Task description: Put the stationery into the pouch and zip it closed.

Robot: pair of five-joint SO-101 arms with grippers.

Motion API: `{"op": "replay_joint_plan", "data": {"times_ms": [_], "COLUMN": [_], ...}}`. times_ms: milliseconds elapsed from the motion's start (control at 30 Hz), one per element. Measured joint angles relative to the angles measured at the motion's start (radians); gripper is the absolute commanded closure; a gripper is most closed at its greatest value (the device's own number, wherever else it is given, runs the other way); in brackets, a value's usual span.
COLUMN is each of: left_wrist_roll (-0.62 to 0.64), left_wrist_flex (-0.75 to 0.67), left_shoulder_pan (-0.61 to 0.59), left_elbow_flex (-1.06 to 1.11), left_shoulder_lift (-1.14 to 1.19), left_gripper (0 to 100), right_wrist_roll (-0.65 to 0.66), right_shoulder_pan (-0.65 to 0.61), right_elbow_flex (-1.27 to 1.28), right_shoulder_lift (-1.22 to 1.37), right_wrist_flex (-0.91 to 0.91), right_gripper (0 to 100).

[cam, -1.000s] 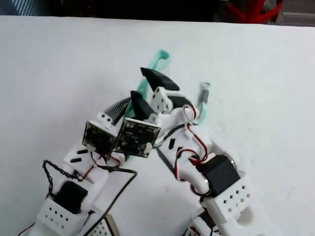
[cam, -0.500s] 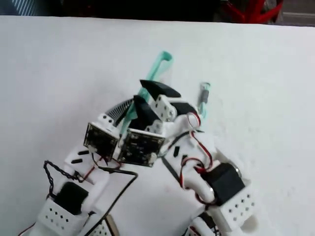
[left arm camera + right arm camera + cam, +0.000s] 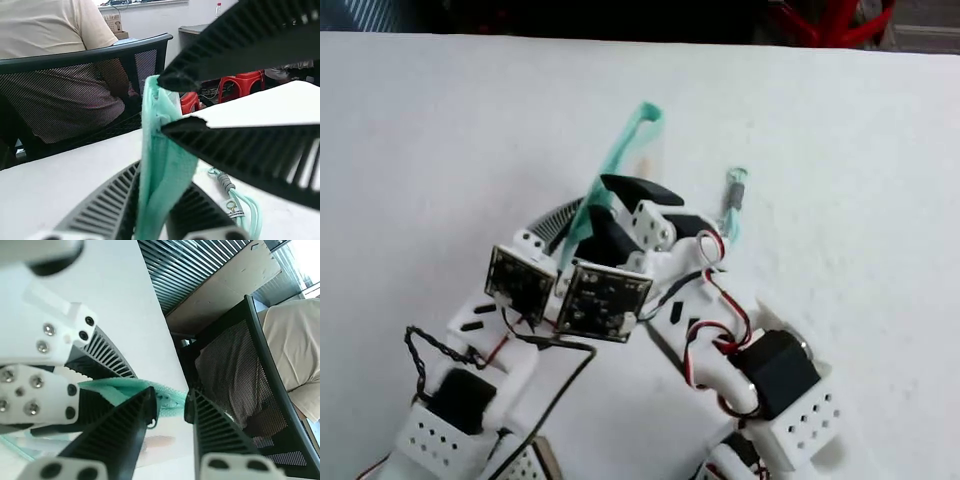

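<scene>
A teal mesh pouch [image 3: 620, 150] is held up off the white table [image 3: 440, 130], standing on edge and leaning toward the far side. My left gripper [image 3: 575, 225] is shut on its lower part; in the left wrist view the pouch [image 3: 160, 165] is pinched between the grey ribbed fingers [image 3: 105, 205]. My right gripper [image 3: 608, 208], with black fingers, is open around the pouch's upper edge right beside the left one, and its jaws stand apart. In the right wrist view the pouch [image 3: 125, 390] runs between the black fingertips [image 3: 150, 402].
A teal cord with a grey clasp [image 3: 733, 195] lies on the table just right of the arms, also in the left wrist view [image 3: 235, 200]. Both arms crowd the table's near middle. A black mesh chair [image 3: 100, 65] and red stools [image 3: 830, 20] stand beyond the far edge.
The right gripper has drawn a little toward the near edge, the left one and the pouch staying about where they were. The right arm's black fingers now sit lower on the pouch.
</scene>
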Motion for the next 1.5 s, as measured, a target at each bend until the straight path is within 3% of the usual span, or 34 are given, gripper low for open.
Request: {"op": "replay_joint_plan", "data": {"times_ms": [267,500,667,800,1300,1500], "left_wrist_roll": [0.000,0.000,0.000,0.000,0.000,0.000], "left_wrist_flex": [0.002,0.002,0.002,0.002,0.003,0.003], "left_shoulder_pan": [0.000,-0.002,-0.003,-0.003,0.000,-0.002], "left_elbow_flex": [0.005,0.006,0.006,0.006,0.009,0.008], "left_shoulder_lift": [0.000,0.000,0.000,0.000,0.000,0.000], "left_gripper": [98,98,98,98,98,98], "right_wrist_roll": [0.000,0.084,0.095,0.138,0.281,0.325], "right_shoulder_pan": [-0.009,-0.009,-0.009,-0.009,0.012,0.020], "right_elbow_flex": [-0.002,-0.006,-0.018,-0.023,-0.040,-0.041], "right_shoulder_lift": [0.015,0.080,0.097,0.098,0.098,0.098], "right_wrist_flex": [0.020,0.077,0.081,0.092,0.232,0.249], "right_gripper": [84.8,85.3,93.2,93.6,86.3,96.5]}}
